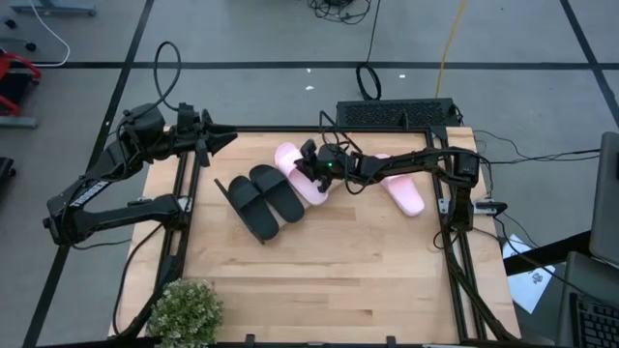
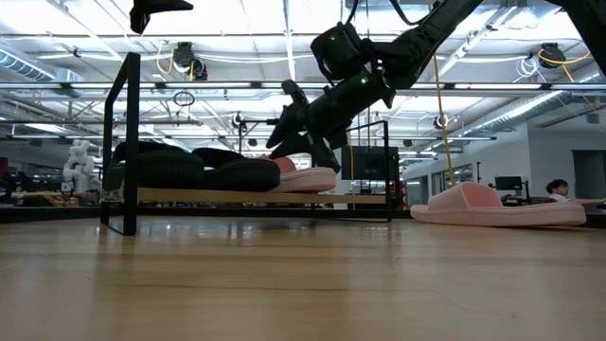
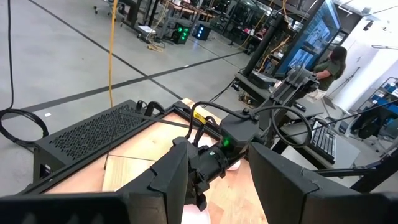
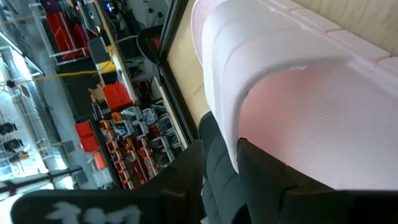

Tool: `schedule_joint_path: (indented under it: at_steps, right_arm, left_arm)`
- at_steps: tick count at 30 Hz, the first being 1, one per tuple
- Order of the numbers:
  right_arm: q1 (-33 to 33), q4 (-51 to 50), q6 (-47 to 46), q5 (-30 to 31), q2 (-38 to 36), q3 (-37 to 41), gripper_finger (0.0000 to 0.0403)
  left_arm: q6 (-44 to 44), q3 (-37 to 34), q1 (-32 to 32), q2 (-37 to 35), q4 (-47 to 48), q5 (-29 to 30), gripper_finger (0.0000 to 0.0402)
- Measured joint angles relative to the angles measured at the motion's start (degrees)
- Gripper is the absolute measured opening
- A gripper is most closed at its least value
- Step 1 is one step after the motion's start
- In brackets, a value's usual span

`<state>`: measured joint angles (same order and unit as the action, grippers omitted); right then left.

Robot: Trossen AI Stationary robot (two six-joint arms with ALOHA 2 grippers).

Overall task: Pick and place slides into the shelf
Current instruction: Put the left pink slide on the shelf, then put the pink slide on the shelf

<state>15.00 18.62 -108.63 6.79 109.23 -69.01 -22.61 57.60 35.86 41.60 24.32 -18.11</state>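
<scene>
Smooth pale wooden worktop point(image 1: 338, 280) carries the low slanted wooden shelf point(image 2: 246, 197) in its thin black wire frame; two matte black slides point(image 1: 261, 200) rest there. Right hand point(image 1: 311, 166) closes in on a pale pink slide's point(image 1: 298, 172) ribbed strap; second pink slide point(image 1: 401, 191) lies aside. Left hand point(image 1: 221, 138) hovers, fingers parted, empty.

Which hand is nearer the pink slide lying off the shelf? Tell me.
The right hand is nearer, though it is at the other pink slide, with the loose pink slide beside its arm. The left hand hangs at the far-left corner.

Matte black slides point(image 1: 259, 199), pale pink slide point(image 4: 298, 93) — smooth, foam-like, finely textured footbed — light wooden shelf point(image 2: 256, 197), thin black wire frame, satin wood-grain tabletop point(image 1: 338, 271)
</scene>
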Motion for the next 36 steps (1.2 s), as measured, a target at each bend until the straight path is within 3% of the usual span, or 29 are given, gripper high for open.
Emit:
schedule_joint_path:
  at_steps: [12, 18, 23, 29, 32, 36]
  right_arm:
    - [1.14, -1.08, 6.15, -10.05, -3.46, 0.41, 0.0091]
    - [0.66, -2.10, 7.86, -12.85, -13.41, 5.02, 0.0091]
    - [-1.05, -10.05, 19.20, -12.33, -26.39, 10.44, 0.0091]
    - [-5.66, -40.82, 25.22, 0.76, -44.42, 15.37, 0.0091]
    - [-9.71, -54.30, 19.43, 11.12, -51.82, 16.83, 0.0091]
    - [-14.24, -59.60, 9.35, 22.57, -57.51, 21.03, 0.0091]
  left_arm:
    - [0.02, 0.00, 0.00, 0.00, 0.35, -2.44, 0.0165]
    - [1.16, 0.00, 0.00, 0.00, 1.01, -2.73, 0.0165]
    - [1.35, 0.00, 0.00, 0.00, 1.16, -2.82, 0.0165]
    - [0.43, 0.00, 0.00, 0.00, 1.18, -2.84, 0.0165]
    - [-0.26, 0.01, 0.00, 0.00, 1.18, -2.83, 0.0165]
    - [-0.75, 0.00, 0.00, 0.00, 1.18, -2.81, 0.0165]
